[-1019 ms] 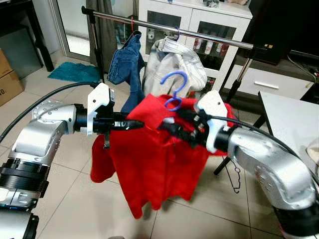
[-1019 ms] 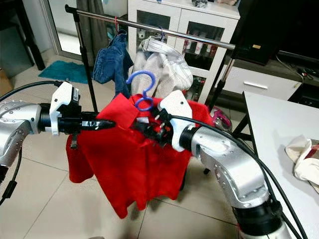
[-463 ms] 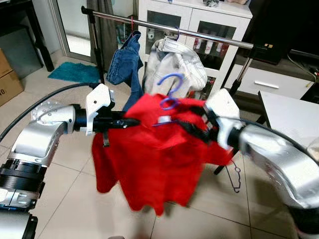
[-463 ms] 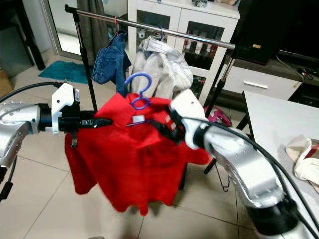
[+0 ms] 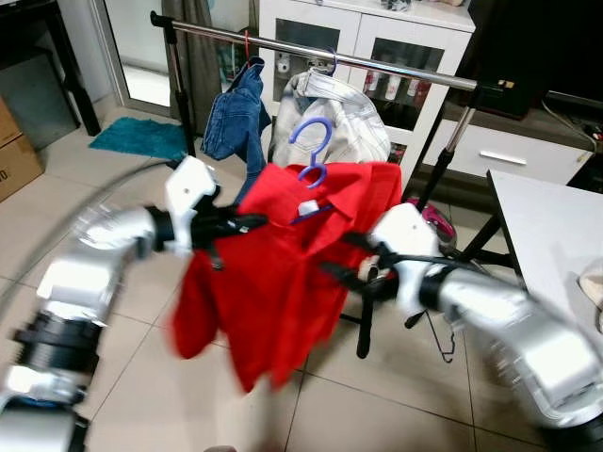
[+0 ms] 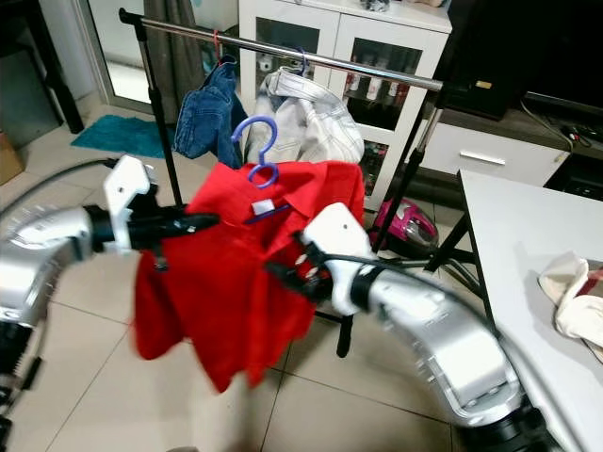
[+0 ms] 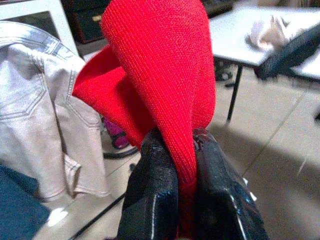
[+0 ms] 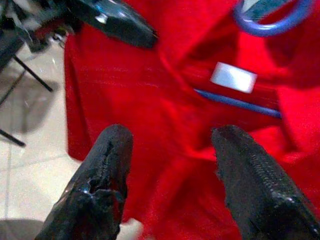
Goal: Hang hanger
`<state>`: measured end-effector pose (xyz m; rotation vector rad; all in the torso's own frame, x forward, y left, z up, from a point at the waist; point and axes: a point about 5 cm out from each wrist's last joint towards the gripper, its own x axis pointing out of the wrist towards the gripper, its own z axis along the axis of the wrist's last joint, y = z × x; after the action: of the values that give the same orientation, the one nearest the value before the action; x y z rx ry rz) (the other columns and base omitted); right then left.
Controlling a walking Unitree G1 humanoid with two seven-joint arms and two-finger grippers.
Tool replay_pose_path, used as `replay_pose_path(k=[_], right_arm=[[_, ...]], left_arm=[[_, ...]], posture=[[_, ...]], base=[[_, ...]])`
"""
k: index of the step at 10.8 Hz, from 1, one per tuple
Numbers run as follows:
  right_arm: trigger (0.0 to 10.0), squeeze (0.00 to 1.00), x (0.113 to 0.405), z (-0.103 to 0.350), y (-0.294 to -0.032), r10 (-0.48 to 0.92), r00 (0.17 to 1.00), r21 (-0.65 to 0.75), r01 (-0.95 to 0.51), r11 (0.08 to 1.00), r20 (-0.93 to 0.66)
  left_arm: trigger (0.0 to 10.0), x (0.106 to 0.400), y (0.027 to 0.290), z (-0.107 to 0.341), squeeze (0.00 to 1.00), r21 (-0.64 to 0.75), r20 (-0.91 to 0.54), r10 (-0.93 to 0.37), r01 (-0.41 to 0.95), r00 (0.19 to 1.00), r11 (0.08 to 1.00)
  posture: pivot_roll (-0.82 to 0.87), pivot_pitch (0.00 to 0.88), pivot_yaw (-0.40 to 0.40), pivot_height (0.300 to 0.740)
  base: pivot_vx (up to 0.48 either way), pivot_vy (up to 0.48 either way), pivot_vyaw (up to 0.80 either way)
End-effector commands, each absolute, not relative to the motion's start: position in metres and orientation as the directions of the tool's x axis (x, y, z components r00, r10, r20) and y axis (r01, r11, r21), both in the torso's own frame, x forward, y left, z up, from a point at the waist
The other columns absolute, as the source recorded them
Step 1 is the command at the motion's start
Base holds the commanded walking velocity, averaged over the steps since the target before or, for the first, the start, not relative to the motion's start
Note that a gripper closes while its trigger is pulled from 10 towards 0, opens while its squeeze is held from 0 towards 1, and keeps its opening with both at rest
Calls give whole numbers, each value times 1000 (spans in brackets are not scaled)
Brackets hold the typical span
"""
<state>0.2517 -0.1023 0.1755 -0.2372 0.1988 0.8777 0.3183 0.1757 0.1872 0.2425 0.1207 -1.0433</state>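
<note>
Right gripper [image 8: 170,185] now gaping, empty, I'm withdrawing | left gripper [image 7: 187,200] pinching red knit shirt [image 5: 273,273] | blue plastic hanger [image 5: 311,155] rising toward steel rail [image 5: 377,66]

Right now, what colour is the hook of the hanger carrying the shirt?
Blue-purple: the hanger hook above the red shirt, clearest in the right eye view.

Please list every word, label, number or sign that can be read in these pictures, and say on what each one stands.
No text can be read in these pictures.
White tag inside the collar of the red shirt: blurred, nothing legible.
Bottles behind the cabinet glass: labels too small to read.
Cardboard box at the edge: its print is cut off and unreadable.
</note>
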Motion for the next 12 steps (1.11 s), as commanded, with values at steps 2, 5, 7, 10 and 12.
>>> replay_pose_path(k=[2, 5, 7, 10, 12], right_arm=[[10000, 0, 259, 168, -96, 685, 678, -155, -731, 664, -265], [10000, 0, 273, 171, -104, 575, 794, -136, -603, 786, -195], [10000, 0, 288, 193, -124, 410, 912, -65, -410, 910, -20], [10000, 0, 294, 193, -139, 309, 951, -36, -309, 950, 1], [10000, 0, 294, 194, -140, 287, 958, -22, -286, 958, 23]], left_arm=[[0, 308, 153, 202, 0, 84, -84, -900, 903, 427, 420], [0, 300, 149, 203, 0, 19, -63, -930, 933, 361, 360], [0, 296, 155, 203, 0, 8, -101, -931, 937, 349, 350], [0, 294, 158, 204, 0, 1, -111, -932, 938, 345, 347], [0, 293, 161, 205, 0, -1, -118, -931, 938, 344, 347]], posture=[[67, 0, -59, 740], [65, 0, -52, 740], [63, 0, -46, 740], [63, 0, -46, 740], [66, 0, -46, 740]], base=[[0, 0, 0], [0, 0, 0], [0, 0, 0], [0, 0, 0], [0, 0, 0]])
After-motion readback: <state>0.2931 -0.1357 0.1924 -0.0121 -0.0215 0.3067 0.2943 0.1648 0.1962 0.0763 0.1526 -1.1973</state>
